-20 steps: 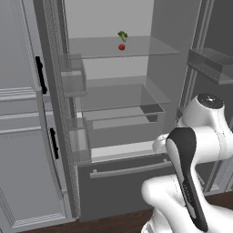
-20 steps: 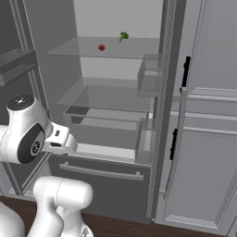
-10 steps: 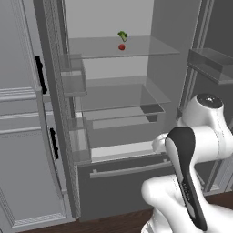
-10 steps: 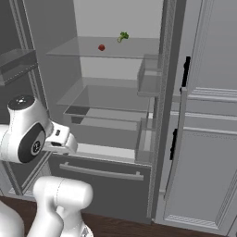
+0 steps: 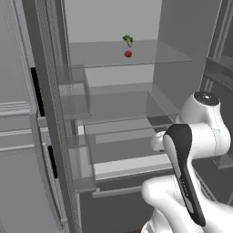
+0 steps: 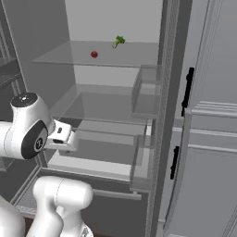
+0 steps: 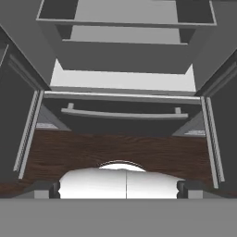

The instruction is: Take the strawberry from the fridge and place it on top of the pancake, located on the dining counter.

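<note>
High above the pincer [image 7: 118, 187] lies the strawberry [image 5: 128, 53].

— Where are your two base cameras looking from?

— Behind my arm, one to its left and one to its right, both close, facing into the open fridge [image 5: 113, 86] and slightly down.

— What do they share?

— The same upper glass shelf [image 6: 92, 62], with the strawberry [image 5: 128, 53] on it, seen from opposite sides.

— And your hand camera?

— It looks down along my fingers at the fridge's bottom drawer handle [image 7: 122, 114] and the dark wooden floor [image 7: 115, 150].
</note>
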Robot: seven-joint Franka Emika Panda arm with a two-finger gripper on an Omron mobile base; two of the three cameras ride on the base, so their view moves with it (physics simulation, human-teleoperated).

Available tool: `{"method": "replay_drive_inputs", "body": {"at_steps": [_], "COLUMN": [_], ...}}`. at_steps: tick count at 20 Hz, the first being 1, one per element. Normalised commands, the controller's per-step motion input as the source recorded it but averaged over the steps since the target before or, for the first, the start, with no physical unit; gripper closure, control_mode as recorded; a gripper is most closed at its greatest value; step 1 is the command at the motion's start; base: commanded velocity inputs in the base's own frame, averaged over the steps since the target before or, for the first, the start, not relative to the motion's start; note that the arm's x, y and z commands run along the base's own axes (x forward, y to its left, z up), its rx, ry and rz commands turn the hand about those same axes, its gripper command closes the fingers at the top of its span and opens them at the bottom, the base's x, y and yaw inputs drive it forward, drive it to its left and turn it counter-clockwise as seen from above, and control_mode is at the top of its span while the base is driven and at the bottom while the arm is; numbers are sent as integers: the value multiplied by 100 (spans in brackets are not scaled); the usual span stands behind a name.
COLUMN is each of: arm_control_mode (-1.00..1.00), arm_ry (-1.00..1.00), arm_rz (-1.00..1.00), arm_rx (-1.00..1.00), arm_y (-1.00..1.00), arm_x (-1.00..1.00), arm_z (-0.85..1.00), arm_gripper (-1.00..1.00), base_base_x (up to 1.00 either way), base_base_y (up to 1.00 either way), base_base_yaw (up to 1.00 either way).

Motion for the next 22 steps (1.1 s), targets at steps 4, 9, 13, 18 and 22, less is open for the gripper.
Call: {"method": "replay_drive_inputs", "body": {"at_steps": [4,9,13,18,22], "arm_control_mode": [100,100,100,100,100], "arm_ry": [0,0,0,0,0], "arm_rz": [0,0,0,0,0], "arm_rx": [0,0,0,0,0], "arm_y": [0,0,0,0,0], "arm_x": [0,0,0,0,0], "arm_z": [0,0,0,0,0], "arm_gripper": [-100,-100,-100,-100,-100], "base_base_x": [63,54,58,50,42], "base_base_y": [4,5,2,0,0], "base_base_yaw": [0,0,0,0,0]}}
